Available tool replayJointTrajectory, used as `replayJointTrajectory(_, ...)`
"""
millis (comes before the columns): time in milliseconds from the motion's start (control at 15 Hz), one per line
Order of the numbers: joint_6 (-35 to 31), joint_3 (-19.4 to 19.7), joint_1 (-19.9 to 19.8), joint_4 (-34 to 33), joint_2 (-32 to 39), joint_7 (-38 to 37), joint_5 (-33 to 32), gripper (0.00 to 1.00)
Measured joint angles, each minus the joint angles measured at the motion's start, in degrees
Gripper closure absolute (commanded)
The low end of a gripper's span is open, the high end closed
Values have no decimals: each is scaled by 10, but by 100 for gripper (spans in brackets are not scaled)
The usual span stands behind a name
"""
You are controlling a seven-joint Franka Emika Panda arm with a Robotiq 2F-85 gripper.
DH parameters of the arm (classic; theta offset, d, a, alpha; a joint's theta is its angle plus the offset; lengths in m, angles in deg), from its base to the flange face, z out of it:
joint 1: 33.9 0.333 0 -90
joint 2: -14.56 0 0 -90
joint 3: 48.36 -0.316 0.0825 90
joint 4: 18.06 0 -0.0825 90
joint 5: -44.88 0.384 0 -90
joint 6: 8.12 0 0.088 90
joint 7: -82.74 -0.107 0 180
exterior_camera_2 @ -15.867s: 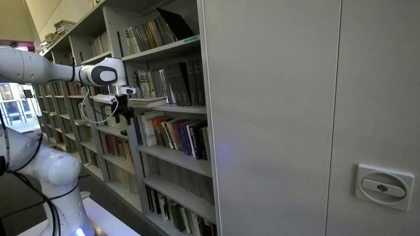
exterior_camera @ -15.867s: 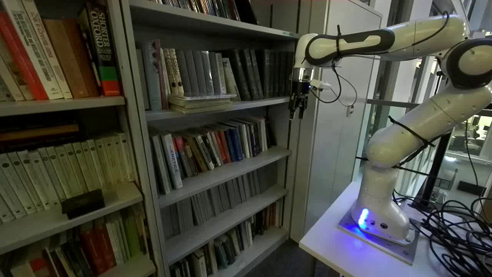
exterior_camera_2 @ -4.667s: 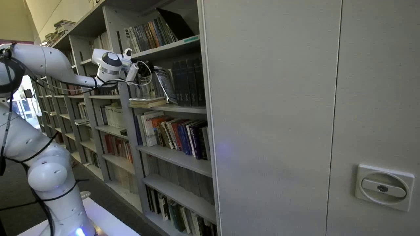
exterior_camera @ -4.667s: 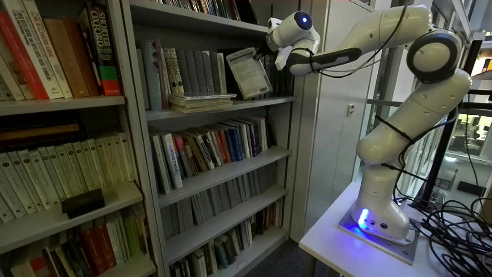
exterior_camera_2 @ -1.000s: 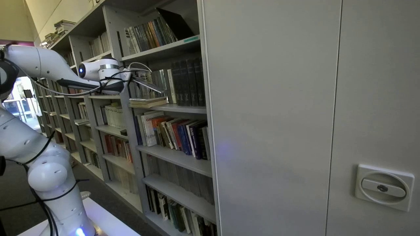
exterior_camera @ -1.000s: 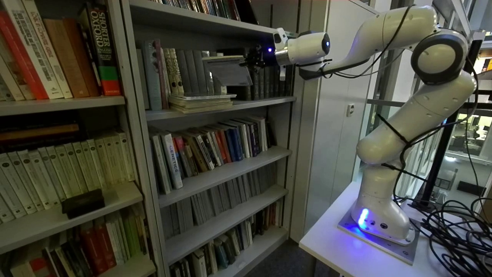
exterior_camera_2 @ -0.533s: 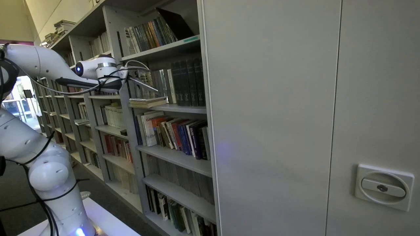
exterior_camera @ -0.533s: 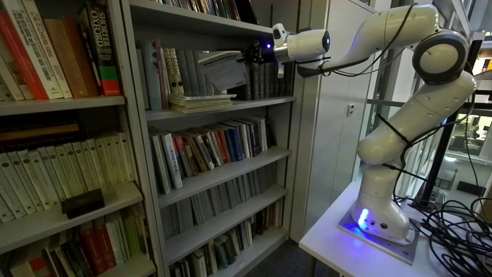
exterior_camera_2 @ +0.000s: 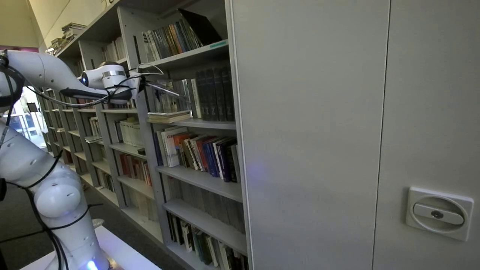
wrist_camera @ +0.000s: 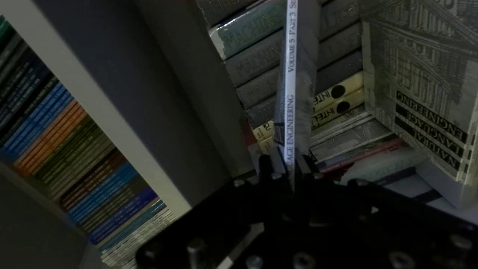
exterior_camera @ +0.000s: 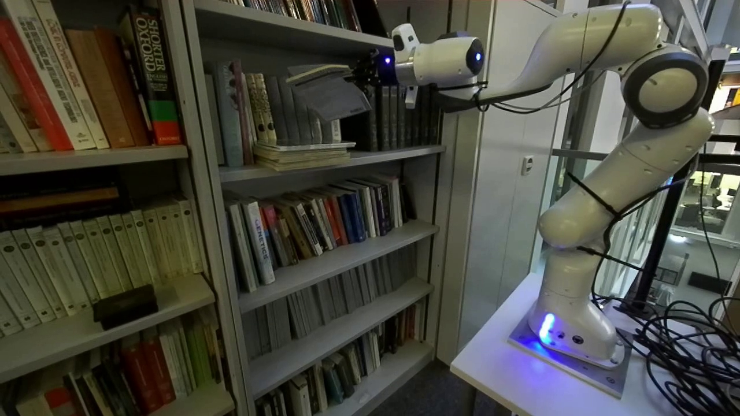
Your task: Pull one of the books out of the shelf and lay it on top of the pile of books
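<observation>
The thin grey book (exterior_camera: 335,101) hangs clear of the shelf board, tilted, above the right end of the pile of books (exterior_camera: 302,156). My gripper (exterior_camera: 355,76) is shut on one edge of it. Seen in an exterior view, the book (exterior_camera_2: 165,89) is a thin slanting sheet over the pile (exterior_camera_2: 168,117). In the wrist view the gripper (wrist_camera: 292,160) pinches the book's white spine (wrist_camera: 290,74) between its fingertips. The pile's top cover (wrist_camera: 429,93) lies to the right there, apart from the held book. The shelf (exterior_camera: 399,153) is grey metal.
Upright grey volumes (exterior_camera: 295,107) stand behind the pile, and dark volumes (exterior_camera: 399,115) fill the right side of that level. Overhead runs the board of the upper level (exterior_camera: 324,29), close above the gripper. A grey cabinet (exterior_camera_2: 307,112) adjoins the shelf.
Earlier my gripper pointed down with nothing in it, then held the book tilted in front of the others. Over the last second the book has risen and moved towards the pile, still tilted.
</observation>
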Motion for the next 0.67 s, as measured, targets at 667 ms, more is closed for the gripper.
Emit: replayJointTrajectory(667,114,-89,-10,-16,14,-18,-56,98)
